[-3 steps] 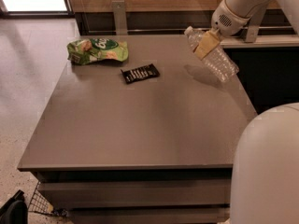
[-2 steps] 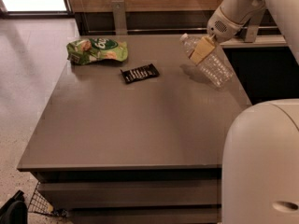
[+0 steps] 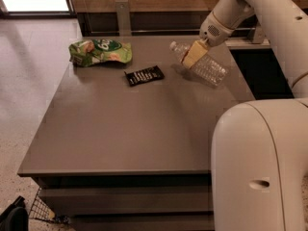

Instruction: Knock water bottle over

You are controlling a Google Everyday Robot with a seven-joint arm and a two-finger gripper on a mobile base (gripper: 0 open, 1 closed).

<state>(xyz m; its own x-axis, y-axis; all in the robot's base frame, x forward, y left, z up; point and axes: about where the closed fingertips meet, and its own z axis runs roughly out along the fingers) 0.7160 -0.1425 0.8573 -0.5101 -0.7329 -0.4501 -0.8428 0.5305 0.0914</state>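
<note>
While the gripper (image 3: 195, 54) sat in the upper right of the frame, its tan fingers were clamped on the water bottle (image 3: 211, 70) around its middle. Only the near finger was visible; the far one was hidden behind the bottle.

Change over the last second: the cap end moved left and down, and the bottle went from a steep lean to a shallow one. It lay diagonally, cap toward upper left and base toward lower right, over the right rear part of the table (image 3: 125, 129). The arm (image 3: 269, 13) came in with it from the top right corner.

Can't be sure the bottle's side had reached the tabletop. There was a shadow under it, so it was probably low but possibly not resting.

The green snack bag (image 3: 100, 52) at upper left and the black packet (image 3: 144, 75) near centre hadn't moved. Both were well apart from the bottle.

Task read: the bottle was clearly off upright, so the knock-over looked mostly done. What was left, as I judged it, was to finish lowering and let go so it lay on its side unaided. Risk: it's ribbed and round, so it could roll toward the right edge once released.
</note>
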